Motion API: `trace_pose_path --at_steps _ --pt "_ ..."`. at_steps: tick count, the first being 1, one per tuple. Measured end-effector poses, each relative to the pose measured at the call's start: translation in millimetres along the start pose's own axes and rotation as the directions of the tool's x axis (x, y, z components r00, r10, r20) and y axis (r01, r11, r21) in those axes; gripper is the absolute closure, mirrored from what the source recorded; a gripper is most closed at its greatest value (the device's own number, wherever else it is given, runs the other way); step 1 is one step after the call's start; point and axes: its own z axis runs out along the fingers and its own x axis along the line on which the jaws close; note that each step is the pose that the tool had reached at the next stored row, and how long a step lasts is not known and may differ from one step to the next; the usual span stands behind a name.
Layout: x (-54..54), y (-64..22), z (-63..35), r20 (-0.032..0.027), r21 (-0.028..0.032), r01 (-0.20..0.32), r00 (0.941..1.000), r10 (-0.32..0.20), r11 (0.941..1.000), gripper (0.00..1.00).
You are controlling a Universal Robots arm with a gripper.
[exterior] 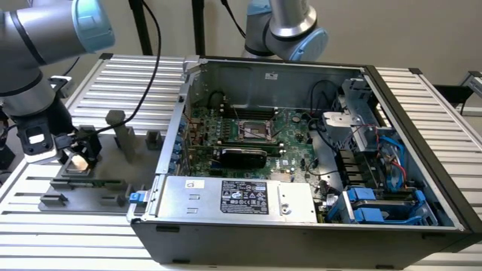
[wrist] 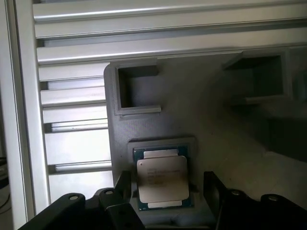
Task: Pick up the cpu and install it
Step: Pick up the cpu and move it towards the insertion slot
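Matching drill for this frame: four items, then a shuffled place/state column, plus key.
Items
1. cpu
2. gripper
3. power supply
4. CPU socket

Place or state
A. silver box with a black label, inside the computer case
B. open, straddling the cpu
C. on the green motherboard
D. lying in a recess of the gray fixture, outside the case

Pairs: 1-D, 2-B, 3-A, 4-C
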Motion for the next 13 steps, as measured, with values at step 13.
trace_pose_path --at_steps 13 --pt "1.1 3.2 5.9 -0.0008 -0.0018 0.007 1.0 -0.007 1.0 0.37"
